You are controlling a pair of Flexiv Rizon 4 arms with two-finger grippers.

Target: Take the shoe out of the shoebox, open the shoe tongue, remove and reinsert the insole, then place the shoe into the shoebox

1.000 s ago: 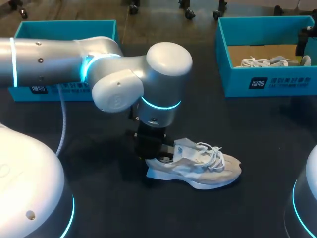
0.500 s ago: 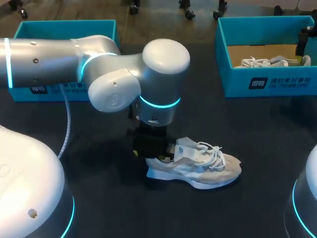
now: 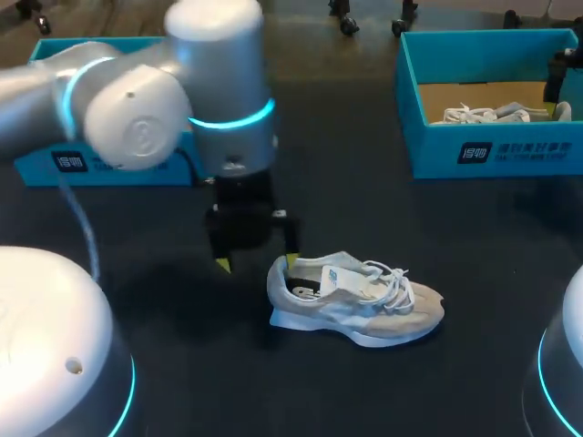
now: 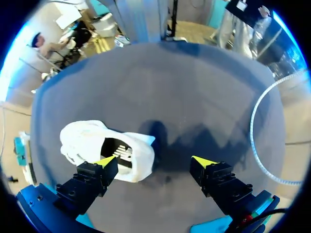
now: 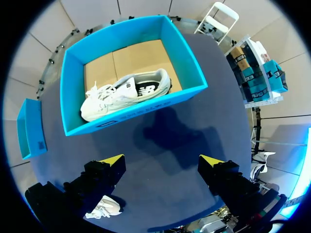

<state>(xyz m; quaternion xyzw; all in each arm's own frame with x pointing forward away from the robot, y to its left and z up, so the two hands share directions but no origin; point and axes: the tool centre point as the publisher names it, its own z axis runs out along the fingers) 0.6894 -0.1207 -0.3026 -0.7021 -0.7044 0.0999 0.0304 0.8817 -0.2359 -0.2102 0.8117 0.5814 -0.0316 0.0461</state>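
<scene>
A white and beige shoe (image 3: 357, 301) lies on its sole on the dark table, heel toward my left arm and tongue raised. My left gripper (image 3: 256, 262) hangs open just above and beside the heel, holding nothing. In the left wrist view the shoe (image 4: 92, 144) sits by one finger of that gripper (image 4: 154, 162), its dark opening facing up. The blue shoebox (image 3: 492, 153) stands at the back right with a second white shoe (image 3: 474, 114) inside. My right gripper (image 5: 163, 160) is open, high above the table just in front of the shoebox (image 5: 146, 109).
Another blue box (image 3: 118, 166) stands at the back left, partly behind my left arm, and shows off to one side under the right wrist as a blue box (image 5: 29, 128). Bare dark table lies between the shoe and the shoebox.
My left gripper has opened, let go at the shoe's heel opening, then risen and drawn back to the left. The shoe stays where it was.
</scene>
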